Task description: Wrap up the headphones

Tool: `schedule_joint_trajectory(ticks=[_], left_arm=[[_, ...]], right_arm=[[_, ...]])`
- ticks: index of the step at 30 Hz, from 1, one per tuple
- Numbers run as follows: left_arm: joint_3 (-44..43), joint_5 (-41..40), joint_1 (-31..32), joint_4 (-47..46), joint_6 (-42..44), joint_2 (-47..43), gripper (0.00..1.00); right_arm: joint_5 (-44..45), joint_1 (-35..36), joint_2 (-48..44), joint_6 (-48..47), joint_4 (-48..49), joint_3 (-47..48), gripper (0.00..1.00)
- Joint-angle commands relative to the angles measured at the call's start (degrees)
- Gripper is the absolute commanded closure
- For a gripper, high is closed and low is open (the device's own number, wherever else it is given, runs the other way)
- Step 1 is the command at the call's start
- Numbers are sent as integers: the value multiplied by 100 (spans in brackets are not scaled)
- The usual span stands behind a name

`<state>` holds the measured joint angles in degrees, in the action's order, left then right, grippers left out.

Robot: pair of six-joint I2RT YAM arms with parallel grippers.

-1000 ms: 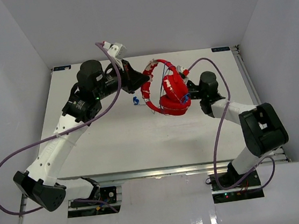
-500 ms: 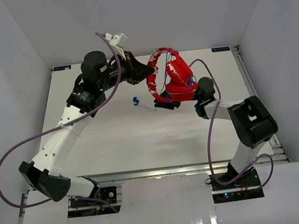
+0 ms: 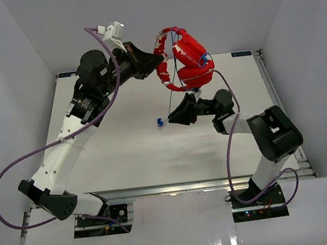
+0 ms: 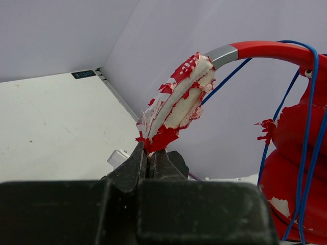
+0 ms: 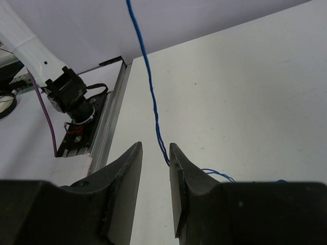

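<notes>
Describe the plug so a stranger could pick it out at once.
Above the white table, find the right gripper. Just off its tip is a tiny blue plug ending the thin cable from the red headphones; the robot's purple cables are thicker.

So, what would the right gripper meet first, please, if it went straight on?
Most likely the thin blue cable hanging just ahead of the right gripper; the table lies beyond, though depth is unclear.

No readable text; the dark label (image 4: 83, 74) on the table (image 4: 46, 132) is blurred.

Bright, even overhead light — soft shadows, little glare.
</notes>
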<state>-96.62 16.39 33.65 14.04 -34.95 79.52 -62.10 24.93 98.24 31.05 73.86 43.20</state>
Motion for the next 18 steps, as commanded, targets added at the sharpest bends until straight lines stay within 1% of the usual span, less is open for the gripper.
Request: schedule_joint_trajectory(ticks=[1, 3, 4, 6, 7, 11, 13, 15, 16, 18], left_arm=[[-294, -180, 19, -263, -263, -33, 100], [-253, -189, 19, -253, -249, -51, 100], [-227, -180, 19, -262, -258, -59, 100], [-184, -165, 19, -271, -265, -60, 100], [-163, -156, 19, -277, -273, -60, 100], [-121, -127, 19, -301, -265, -90, 100], [-108, -127, 19, -296, -234, -116, 100], [-86, -127, 19, -289, -198, -138, 100], [-78, -127, 19, -288, -189, -153, 100], [-61, -127, 19, -288, -188, -156, 100]], right_arm=[[-164, 12, -235, -766, 82, -105, 61], [-275, 12, -321, -1070, -159, -136, 57], [-318, 12, -382, -1219, -221, -179, 51], [-370, 12, -466, -1650, -360, -256, 45], [-373, 12, -493, -1797, -422, -281, 43], [-434, 12, -611, -2774, -838, -382, 39], [-409, 19, -731, -3776, -1223, -476, 37], [-266, 12, -811, -4375, -1718, -463, 36], [-208, 12, -815, -4513, -2089, -426, 36], [-74, 20, -769, -4553, -2226, -349, 36]])
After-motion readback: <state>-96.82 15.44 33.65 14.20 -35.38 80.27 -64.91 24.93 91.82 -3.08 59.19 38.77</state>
